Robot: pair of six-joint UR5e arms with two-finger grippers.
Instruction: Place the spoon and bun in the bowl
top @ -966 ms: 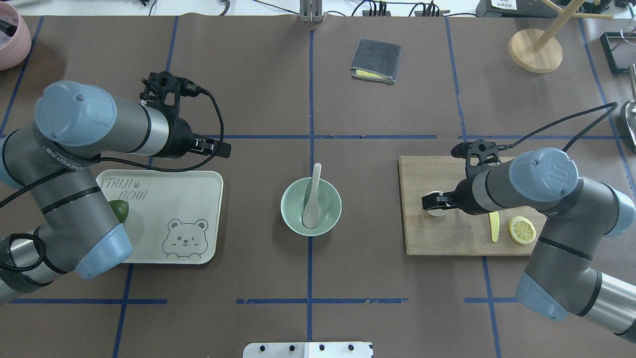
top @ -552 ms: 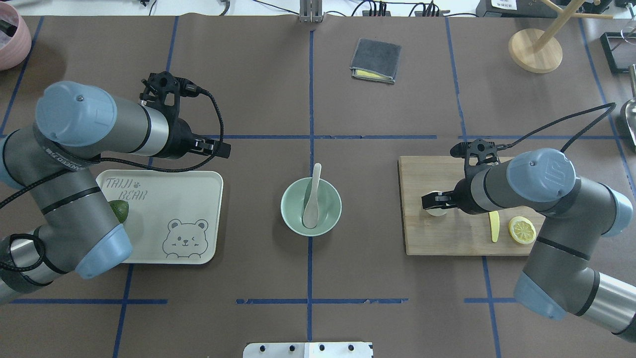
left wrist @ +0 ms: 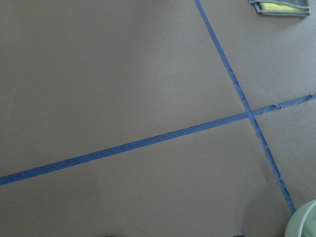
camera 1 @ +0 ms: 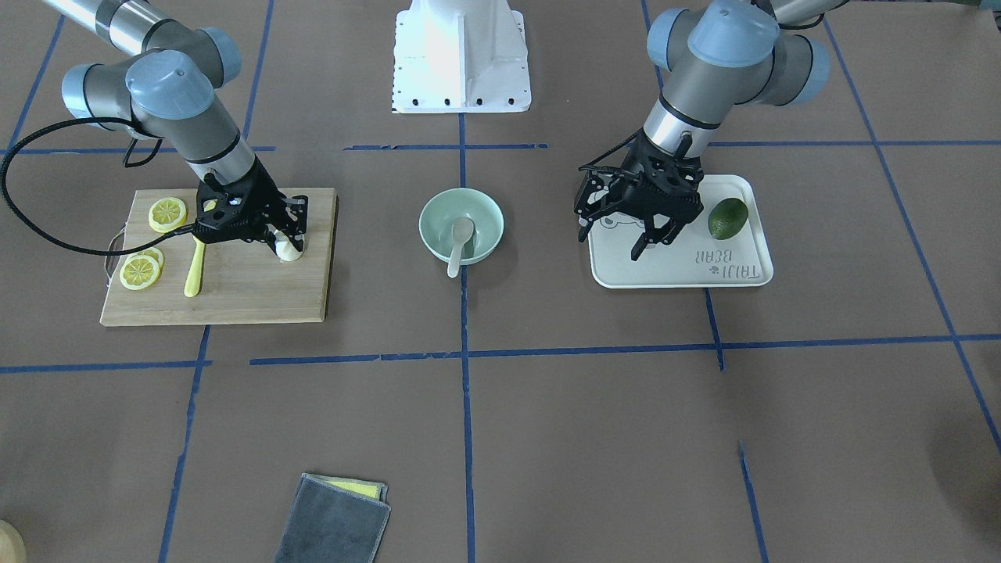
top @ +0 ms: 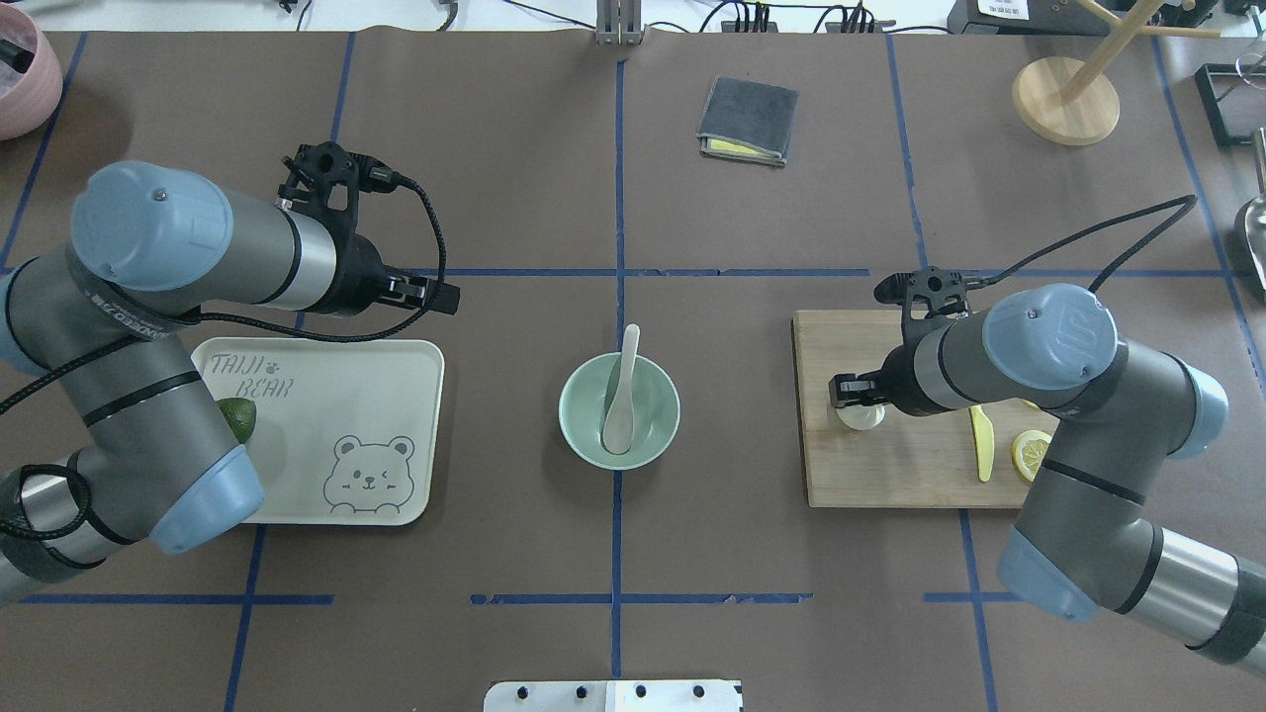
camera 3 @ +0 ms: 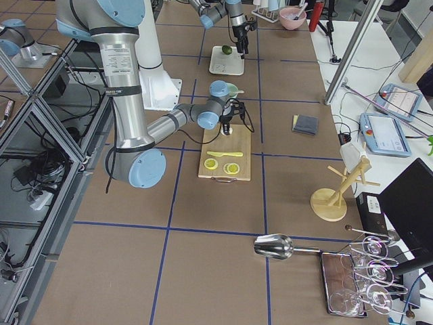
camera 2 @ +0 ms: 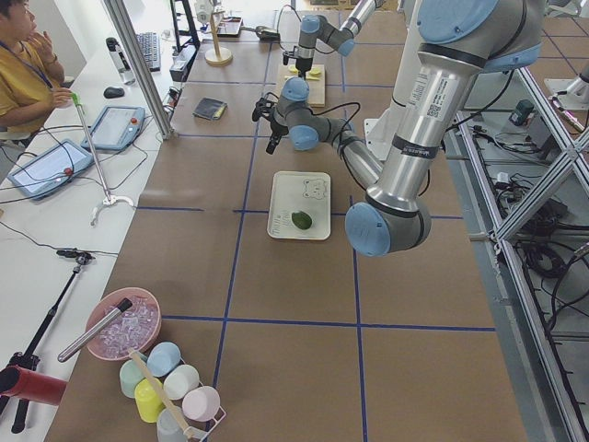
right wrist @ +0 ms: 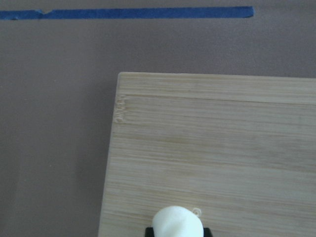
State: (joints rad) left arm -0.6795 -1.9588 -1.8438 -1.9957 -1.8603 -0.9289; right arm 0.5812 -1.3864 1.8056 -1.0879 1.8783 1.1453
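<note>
The pale green bowl (top: pixel 574 391) stands at the table's middle, also in the front view (camera 1: pixel 428 223). The off-white spoon (top: pixel 620 415) lies in it, handle resting over the far rim (camera 1: pixel 460 234). The white bun (top: pixel 862 418) is at the wooden board's left part (camera 1: pixel 288 250). My right gripper (top: pixel 853 398) is closing on it, and the right wrist view shows the bun (right wrist: pixel 177 223) between the black pads (right wrist: pixel 148 231). My left gripper (camera 1: pixel 618 238) is open and empty, above the table beside the tray's far right corner (top: pixel 440 295).
The wooden board (top: pixel 890 465) also holds a yellow knife (top: pixel 981 445) and lemon slices (camera 1: pixel 168 213). A bear-print tray (top: pixel 376 396) at the left holds a green fruit (camera 1: pixel 727 217). A grey cloth (top: pixel 749 121) lies at the far middle.
My right arm has shifted left and a little farther over the board, the gripper now closing on the bun. The arm now covers part of the lemon slice. My left arm has not moved.
</note>
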